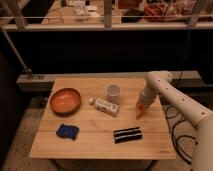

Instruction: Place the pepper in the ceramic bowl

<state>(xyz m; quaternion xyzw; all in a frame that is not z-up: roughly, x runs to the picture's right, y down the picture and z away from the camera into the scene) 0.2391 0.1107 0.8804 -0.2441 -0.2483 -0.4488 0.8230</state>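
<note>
The pepper [139, 111] is a small slim orange piece at the right side of the wooden table [95, 145]. It points down and to the left, right at the tip of my gripper [142, 106]. The gripper hangs from the white arm [165, 87] that reaches in from the right. I cannot tell whether the pepper rests on the table or is lifted. The ceramic bowl [65, 101], orange-brown and shallow, sits at the left of the table, far from the gripper, with nothing in it.
A pale cup [113, 93] and a white tube [106, 106] lie between the bowl and the gripper. A blue object [67, 131] sits front left and a black striped object [127, 134] front centre. A pale rail and a window run behind the table.
</note>
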